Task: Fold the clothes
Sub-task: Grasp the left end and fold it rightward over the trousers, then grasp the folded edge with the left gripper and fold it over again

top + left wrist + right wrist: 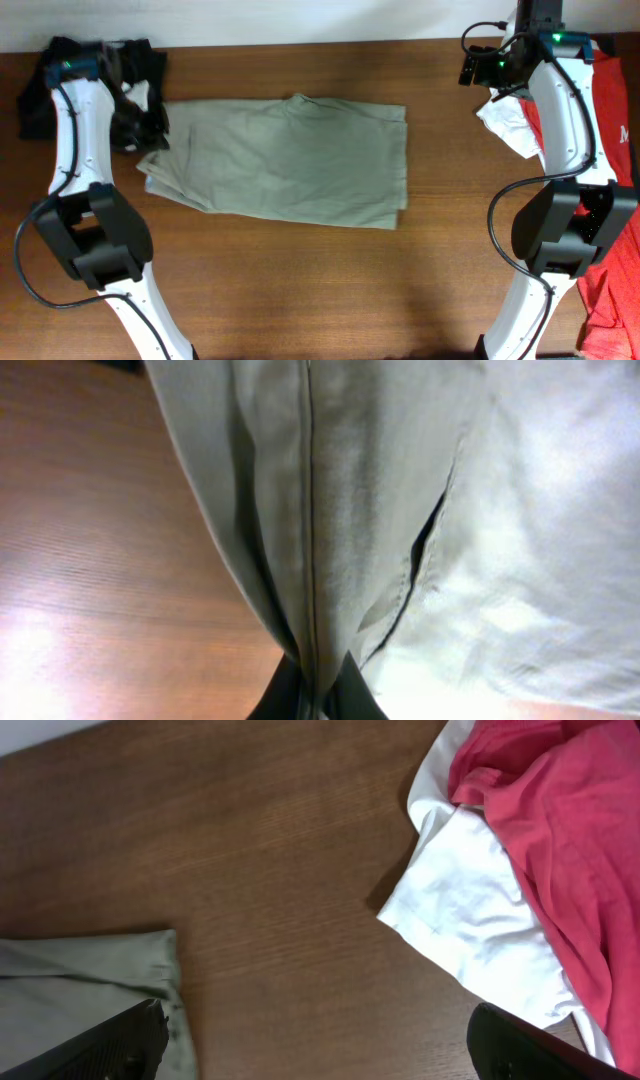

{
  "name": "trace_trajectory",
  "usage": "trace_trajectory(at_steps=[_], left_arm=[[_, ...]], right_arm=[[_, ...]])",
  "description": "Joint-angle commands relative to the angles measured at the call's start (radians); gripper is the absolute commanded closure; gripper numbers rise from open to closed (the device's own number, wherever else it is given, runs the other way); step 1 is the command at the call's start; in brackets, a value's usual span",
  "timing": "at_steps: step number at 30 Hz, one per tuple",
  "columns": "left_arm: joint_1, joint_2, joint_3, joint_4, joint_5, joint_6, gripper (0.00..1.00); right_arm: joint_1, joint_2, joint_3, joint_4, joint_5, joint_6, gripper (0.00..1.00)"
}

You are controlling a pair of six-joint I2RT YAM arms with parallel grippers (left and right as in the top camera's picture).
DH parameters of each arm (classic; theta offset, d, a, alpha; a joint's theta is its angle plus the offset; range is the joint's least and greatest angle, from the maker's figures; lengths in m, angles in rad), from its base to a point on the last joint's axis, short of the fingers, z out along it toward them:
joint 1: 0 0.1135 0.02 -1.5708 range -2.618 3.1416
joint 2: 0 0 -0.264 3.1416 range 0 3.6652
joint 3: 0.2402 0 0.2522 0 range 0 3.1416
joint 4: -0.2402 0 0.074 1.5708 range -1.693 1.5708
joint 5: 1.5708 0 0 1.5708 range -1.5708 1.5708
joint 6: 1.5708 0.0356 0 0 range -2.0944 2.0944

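A grey-green garment (290, 160) lies folded flat across the middle of the wooden table. My left gripper (152, 140) is at its left edge and is shut on a bunched fold of it. In the left wrist view the fabric (400, 510) runs down into the closed fingers (315, 698). My right gripper (497, 88) is at the far right, beyond the garment's right edge. It is open and empty (320, 1060) over bare wood. The garment's corner (80, 990) lies by its left finger.
A black clothing pile (60, 70) lies at the back left behind my left arm. A white cloth (510, 125) (470, 920) and red clothing (615, 130) (560, 810) lie at the right edge, close to my right gripper.
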Motion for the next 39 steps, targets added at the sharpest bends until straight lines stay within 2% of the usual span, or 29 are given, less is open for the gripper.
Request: trace_trajectory(at_steps=[1,4,7,14,22,25,35,39], left_arm=[[-0.062,-0.043,0.238,-0.125,-0.080,-0.055,1.00],[-0.153,-0.053,0.360,-0.207,-0.080,-0.058,1.00],[-0.265,-0.053,0.367,-0.241,-0.078,-0.077,1.00],[-0.571,-0.029,0.363,-0.085,-0.079,-0.110,1.00],[-0.713,0.145,0.362,-0.013,-0.081,-0.109,1.00],[-0.692,0.129,0.370,-0.047,-0.224,-0.176,1.00],[-0.327,-0.019,0.370,-0.164,-0.263,-0.179,1.00],[-0.286,-0.079,0.370,-0.188,-0.341,-0.179,1.00]], right_arm=[[-0.006,-0.006,0.011,0.002,0.008,0.011,0.01],[-0.006,-0.006,0.011,0.002,0.008,0.011,0.01],[-0.006,-0.006,0.011,0.002,0.008,0.011,0.01],[-0.006,-0.006,0.011,0.002,0.008,0.011,0.02],[-0.006,-0.006,0.011,0.002,0.008,0.011,0.01],[-0.006,-0.006,0.011,0.002,0.008,0.011,0.01],[-0.006,-0.006,0.011,0.002,0.008,0.011,0.01],[-0.006,-0.006,0.011,0.002,0.008,0.011,0.01]])
